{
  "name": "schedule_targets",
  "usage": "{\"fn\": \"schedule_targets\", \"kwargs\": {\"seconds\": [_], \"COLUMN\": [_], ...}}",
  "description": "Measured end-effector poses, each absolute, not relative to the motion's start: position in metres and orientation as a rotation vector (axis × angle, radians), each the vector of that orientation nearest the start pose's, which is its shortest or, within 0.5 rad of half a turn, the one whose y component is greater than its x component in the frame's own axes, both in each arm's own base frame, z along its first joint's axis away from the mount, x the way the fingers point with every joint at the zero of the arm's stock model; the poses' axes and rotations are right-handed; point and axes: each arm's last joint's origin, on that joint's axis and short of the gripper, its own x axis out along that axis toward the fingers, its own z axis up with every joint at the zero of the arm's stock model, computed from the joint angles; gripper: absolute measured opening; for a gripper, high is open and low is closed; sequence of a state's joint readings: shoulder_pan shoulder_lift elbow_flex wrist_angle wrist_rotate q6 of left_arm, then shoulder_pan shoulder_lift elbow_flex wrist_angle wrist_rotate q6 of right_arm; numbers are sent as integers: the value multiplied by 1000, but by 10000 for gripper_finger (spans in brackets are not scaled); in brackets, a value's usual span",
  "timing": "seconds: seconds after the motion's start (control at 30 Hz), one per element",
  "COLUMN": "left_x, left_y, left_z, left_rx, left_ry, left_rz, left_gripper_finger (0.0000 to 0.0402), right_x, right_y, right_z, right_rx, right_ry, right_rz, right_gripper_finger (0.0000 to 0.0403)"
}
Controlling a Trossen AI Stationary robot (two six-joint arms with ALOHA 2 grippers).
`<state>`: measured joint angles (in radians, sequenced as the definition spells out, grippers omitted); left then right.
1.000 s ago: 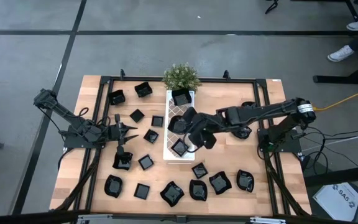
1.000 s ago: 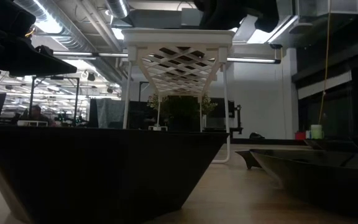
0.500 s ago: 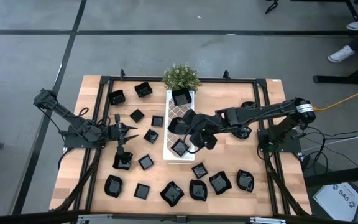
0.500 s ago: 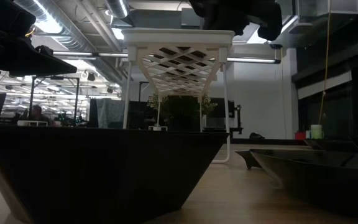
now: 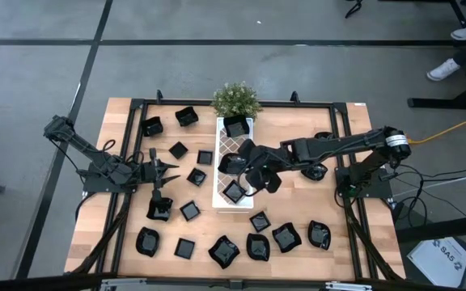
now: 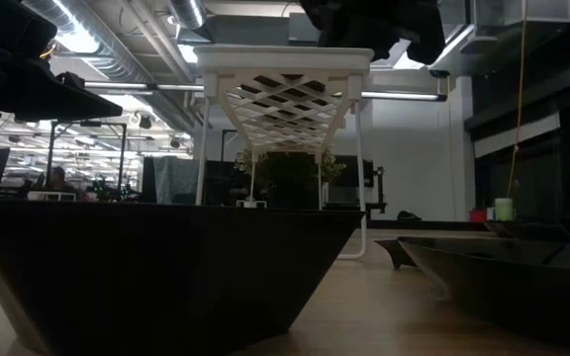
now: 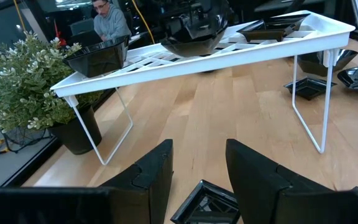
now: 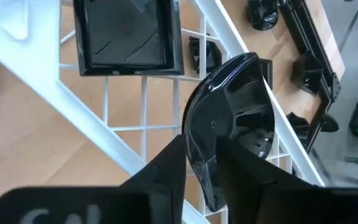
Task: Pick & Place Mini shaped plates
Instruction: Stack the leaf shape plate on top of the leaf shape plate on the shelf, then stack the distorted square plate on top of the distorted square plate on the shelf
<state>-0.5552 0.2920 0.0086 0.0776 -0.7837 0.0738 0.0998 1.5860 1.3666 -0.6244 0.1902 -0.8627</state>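
Many small glossy black dishes lie scattered on the wooden table [image 5: 298, 202]. The white lattice tray [image 5: 231, 144] stands on thin legs at the table's middle. It carries a square dish [image 5: 235, 125] at its far end and another [image 5: 233, 191] toward its near end. My right gripper [image 5: 245, 164] reaches in from the right over the tray's middle, opening around a round-rimmed dish [image 5: 231, 162]. My left gripper [image 5: 171, 167] waits open over the table's left half, above a square dish [image 7: 207, 202]. My right gripper's two fingers have parted around the round dish's rim [image 8: 199, 146], one on the inner side and one on the outer. The fingers slant down from the table's right. The dish [image 7: 191, 31] tilts, its underside at the lattice [image 7: 229, 53]; whether it touches, I cannot tell.
A green potted plant [image 5: 235, 99] stands at the tray's far end. More dishes line the near edge [image 5: 257, 245] and the left half [image 5: 178, 150]. In the low view one dish [image 6: 156, 267] fills the foreground. A black metal frame [image 5: 342, 145] borders the tabletop.
My right gripper, with the round dish in it, has opened slightly over the tray.
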Motion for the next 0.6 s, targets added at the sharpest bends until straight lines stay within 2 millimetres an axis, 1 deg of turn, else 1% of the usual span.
{"fn": "schedule_targets", "kwargs": {"seconds": [0.2, 0.37, 0.43, 0.6], "left_x": [100, 100, 100, 100], "left_y": [-38, -38, -38, -38], "left_z": [151, 151, 151, 151], "left_rx": [201, 201, 201, 201], "left_ry": [170, 170, 170, 170], "left_rz": [222, 221, 222, 222], "left_gripper_finger": [143, 143, 143, 143], "right_x": [339, 341, 340, 334], "right_y": [28, 29, 30, 38], "right_z": [301, 303, 305, 314], "right_rx": [-825, -719, -656, -435], "right_ry": [827, 808, 805, 777], "right_rz": [230, 175, 149, 69], "right_gripper_finger": [119, 132, 133, 133]}}
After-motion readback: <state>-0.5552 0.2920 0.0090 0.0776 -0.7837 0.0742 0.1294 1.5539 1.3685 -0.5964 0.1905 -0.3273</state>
